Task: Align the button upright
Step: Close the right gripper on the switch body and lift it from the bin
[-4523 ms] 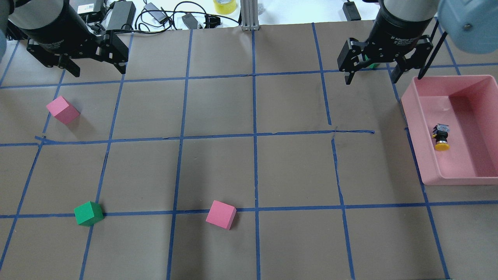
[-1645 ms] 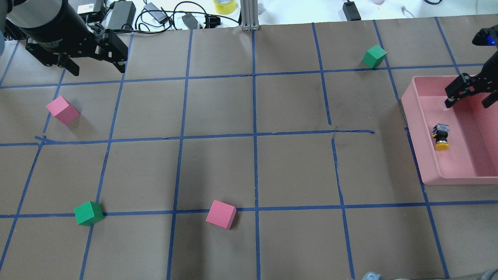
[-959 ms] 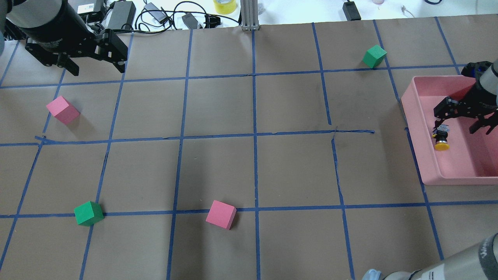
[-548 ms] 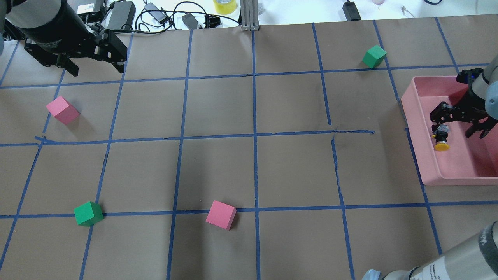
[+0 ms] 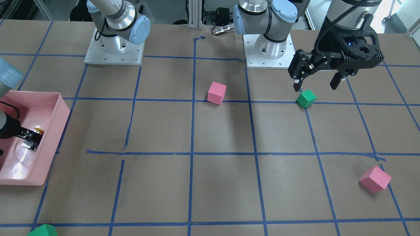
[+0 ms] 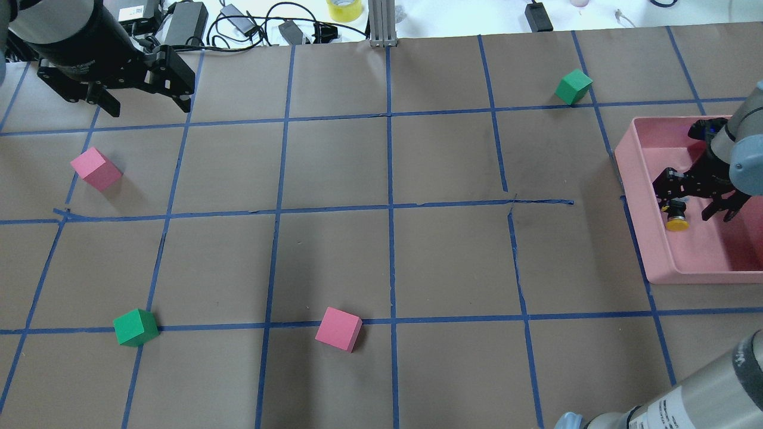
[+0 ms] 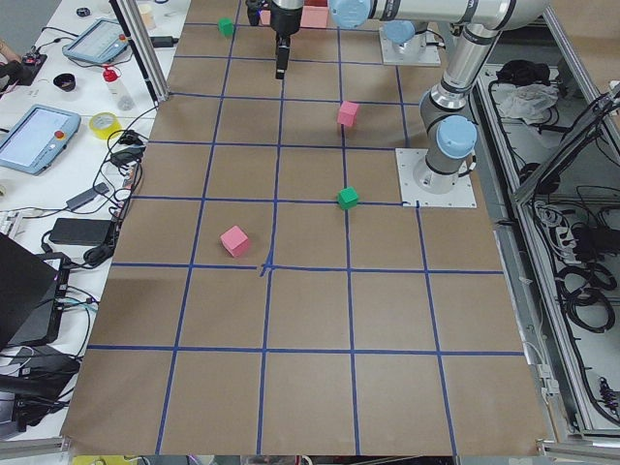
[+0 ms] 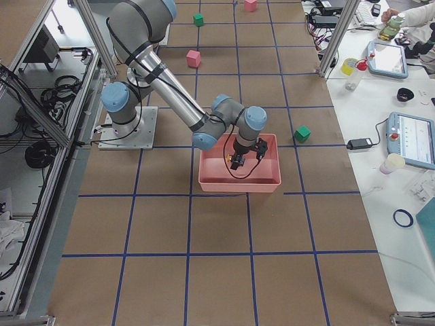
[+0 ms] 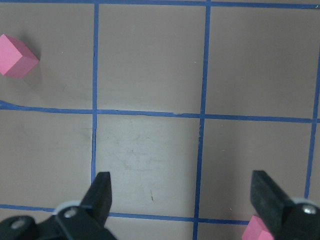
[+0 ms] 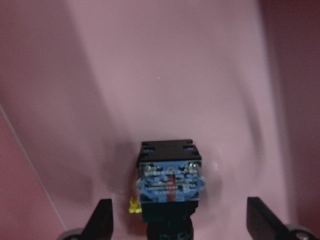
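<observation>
- Bench (image 6: 334,167): brown paper gridded in blue tape, with cables and gear past the far edge.
- Button (image 6: 676,215): lies on its side on the floor of the pink tray (image 6: 703,275), near the tray's inner wall. The yellow cap points toward the robot. In the right wrist view the contact block faces the camera. It is not upright.
- Right gripper (image 6: 693,207): down inside the tray. Jaws are spread wide, one finger on each side of the button, neither seen touching it.
- Change: over the last few seconds this gripper has travelled from above the far green cube (image 6: 573,86) into the tray and lowered onto the button. The button itself has not shifted.
- Assessment: the approach looks complete and the grasp has just begun. Closing on the black body appears to be the current step, then tipping it cap-up.
- Risk: the tray wall stands close to one finger, and the round body may roll under pressure.
- Left gripper (image 6: 149,102): jaws released, holding nothing, position unchanged above the far left of the bench.
</observation>
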Motion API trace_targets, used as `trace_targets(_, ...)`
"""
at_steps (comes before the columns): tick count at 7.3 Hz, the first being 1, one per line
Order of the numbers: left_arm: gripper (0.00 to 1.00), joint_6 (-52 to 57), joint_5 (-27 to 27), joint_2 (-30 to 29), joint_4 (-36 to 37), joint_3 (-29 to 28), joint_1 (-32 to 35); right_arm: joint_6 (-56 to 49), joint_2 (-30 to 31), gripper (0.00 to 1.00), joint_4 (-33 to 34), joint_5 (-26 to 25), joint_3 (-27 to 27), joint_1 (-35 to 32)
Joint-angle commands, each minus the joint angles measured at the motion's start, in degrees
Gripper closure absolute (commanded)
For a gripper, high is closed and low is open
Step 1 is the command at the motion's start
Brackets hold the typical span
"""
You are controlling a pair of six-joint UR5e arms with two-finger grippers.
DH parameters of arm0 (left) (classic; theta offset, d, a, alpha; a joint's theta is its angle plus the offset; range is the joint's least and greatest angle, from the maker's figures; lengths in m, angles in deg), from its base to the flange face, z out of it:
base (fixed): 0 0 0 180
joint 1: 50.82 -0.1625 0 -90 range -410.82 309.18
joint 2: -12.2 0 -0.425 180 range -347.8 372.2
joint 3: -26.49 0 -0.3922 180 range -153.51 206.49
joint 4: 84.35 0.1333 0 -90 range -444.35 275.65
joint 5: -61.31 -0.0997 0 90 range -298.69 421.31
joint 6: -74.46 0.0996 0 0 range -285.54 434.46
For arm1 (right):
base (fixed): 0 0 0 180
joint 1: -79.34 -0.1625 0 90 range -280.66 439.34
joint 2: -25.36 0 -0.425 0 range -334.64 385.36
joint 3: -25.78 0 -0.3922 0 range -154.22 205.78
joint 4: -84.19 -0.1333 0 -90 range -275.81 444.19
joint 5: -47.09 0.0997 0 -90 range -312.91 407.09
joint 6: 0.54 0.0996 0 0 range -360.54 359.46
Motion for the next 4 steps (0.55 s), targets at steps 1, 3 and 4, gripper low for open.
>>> trace_targets(1, 0.0, 0.0, 0.0, 0.0, 0.0, 0.0, 0.0, 0.4, 0.2, 1.0, 0.4, 0.1, -0.2, 0.1)
trace_targets(3, 0.0, 0.0, 0.0, 0.0, -0.1, -0.1, 0.0, 0.9, 1.4, 1.0, 0.2, -1.7, 0.4, 0.1)
trace_targets(4, 0.0, 0.0, 0.0, 0.0, 0.0, 0.0, 0.0, 0.8, 3.4, 1.0, -0.8, -2.4, 0.3, 0.1)
